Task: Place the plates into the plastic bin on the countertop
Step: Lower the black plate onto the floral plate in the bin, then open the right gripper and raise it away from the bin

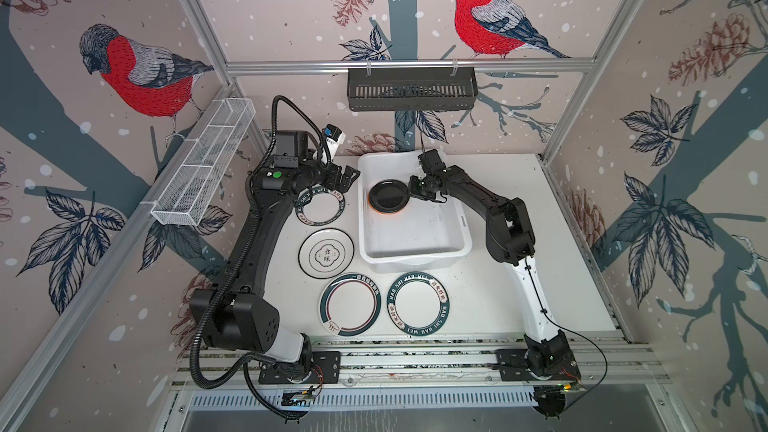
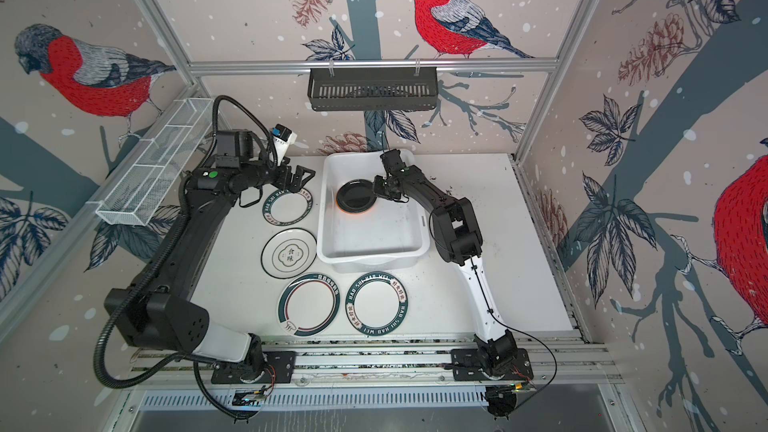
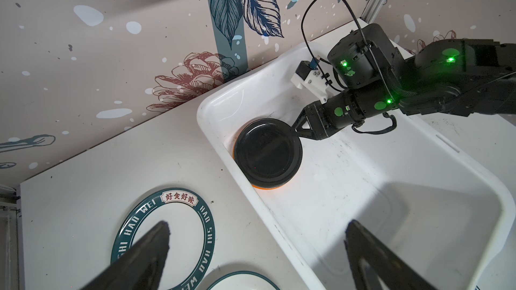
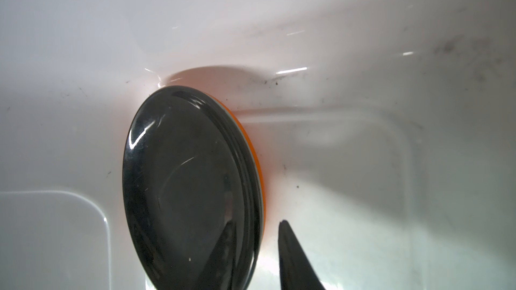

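A small black plate (image 1: 388, 197) (image 3: 268, 152) (image 4: 190, 179) lies on an orange plate (image 3: 270, 188) (image 4: 258, 163) in the far left corner of the white plastic bin (image 1: 415, 257) (image 3: 279, 232). My right gripper (image 1: 411, 193) (image 4: 257, 222) straddles the black plate's rim, slightly open, with a gap beside one finger. My left gripper (image 1: 347, 178) (image 3: 257, 230) hangs wide open and empty over the bin's left wall and a green-rimmed plate (image 1: 320, 206) (image 3: 178, 235). Three more large plates (image 1: 326, 253) (image 1: 350, 305) (image 1: 417, 303) lie flat on the countertop (image 1: 519, 209).
A black slotted rack (image 1: 411, 89) hangs on the back rail. A white wire-mesh basket (image 1: 203, 164) is fixed along the left wall. Aluminium rails (image 1: 415, 359) edge the front of the countertop by the arm bases.
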Action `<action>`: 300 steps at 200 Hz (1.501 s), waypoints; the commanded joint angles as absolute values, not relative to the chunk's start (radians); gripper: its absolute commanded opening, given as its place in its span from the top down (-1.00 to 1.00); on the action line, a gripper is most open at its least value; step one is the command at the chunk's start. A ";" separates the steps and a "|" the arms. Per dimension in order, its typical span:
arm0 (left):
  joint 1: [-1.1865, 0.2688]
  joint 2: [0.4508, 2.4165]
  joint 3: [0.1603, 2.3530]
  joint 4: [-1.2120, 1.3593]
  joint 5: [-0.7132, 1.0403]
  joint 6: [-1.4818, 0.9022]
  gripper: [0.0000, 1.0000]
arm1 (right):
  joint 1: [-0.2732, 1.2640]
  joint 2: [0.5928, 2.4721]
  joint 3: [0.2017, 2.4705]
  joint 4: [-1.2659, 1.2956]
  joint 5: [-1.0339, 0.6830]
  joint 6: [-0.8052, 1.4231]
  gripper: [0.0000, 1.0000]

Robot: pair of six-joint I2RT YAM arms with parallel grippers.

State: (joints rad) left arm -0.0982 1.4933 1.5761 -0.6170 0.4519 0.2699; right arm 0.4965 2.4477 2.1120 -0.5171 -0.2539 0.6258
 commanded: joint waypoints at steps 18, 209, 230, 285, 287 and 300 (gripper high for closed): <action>-0.094 1.491 1.579 -0.626 0.467 0.295 -0.95 | 0.502 2.448 2.122 -0.517 -0.244 0.625 0.63; -0.081 1.473 1.573 -0.612 0.475 0.286 -0.95 | 0.505 2.306 2.159 -0.544 -0.157 0.575 0.31; -0.081 1.468 1.570 -0.603 0.478 0.277 -0.95 | 0.504 2.208 2.118 -0.546 -0.158 0.549 0.20; -0.082 1.456 1.538 -0.578 0.513 0.271 -0.95 | 0.449 1.763 1.664 -0.365 -0.329 0.562 0.16; -0.082 1.456 1.536 -0.577 0.514 0.270 -0.95 | 0.446 1.744 1.641 -0.357 -0.335 0.563 0.16; -0.081 1.456 1.530 -0.572 0.520 0.263 -0.95 | 0.426 1.625 1.526 -0.316 -0.372 0.568 0.14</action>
State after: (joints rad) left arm -0.0811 1.4624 1.5394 -0.6075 0.4801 0.2672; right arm 0.4515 1.7809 1.6737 -0.4282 -0.2672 0.5549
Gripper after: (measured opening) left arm 0.977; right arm 0.420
